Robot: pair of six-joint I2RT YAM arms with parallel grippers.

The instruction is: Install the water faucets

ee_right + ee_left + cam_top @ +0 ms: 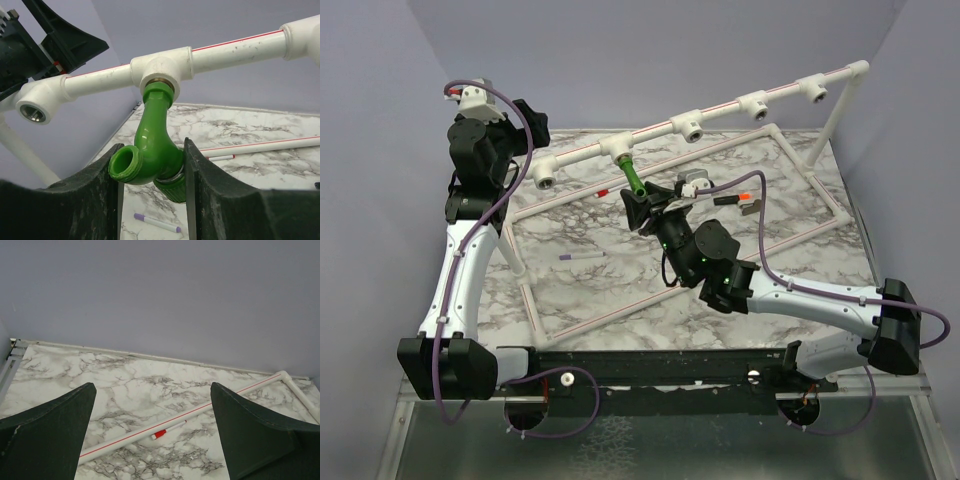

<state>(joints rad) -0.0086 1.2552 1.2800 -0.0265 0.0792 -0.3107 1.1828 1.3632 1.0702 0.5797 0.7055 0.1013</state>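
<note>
Looking at the right wrist cam first: the small bright green plastic faucet point(150, 130) w/ the curved spout has one end up in a white T-socket point(160, 65) of the white plastic pipe frame point(720, 110). That's the 2nd socket from the frame's left end on the top rail. The faucet hangs out of it at a slant toward the arms. Its round open mouth and a ribbed green cap sit at the low end.

Right gripper point(152, 145) is around that low end. The jaws are set narrow, one dark finger on each side of the faucet body. The right-hand finger looks pressed against it, and the spout mouth overlaps the other finger. There's a thin sliver of light lower down on that side, tbh. Whether it's really clamping or just bracketing the faucet, I can't tell from these pics.

Left gripper point(152, 387) is spread wide w/ nothing between the fingers and touching nothing. It sits off the frame's left end, up above the grey-veined marble tabletop point(790, 250).

Other stuff, all relative to the frame:
- thin purple pen point(582, 257) lies flat on the marble inside the frame's floor rectangle, well apart from the faucet
- white pen w/ a red cap point(167, 431) lies just beside one of the frame's floor rails, roughly parallel to it

The socket at the frame's left end has nothing in it.
</note>
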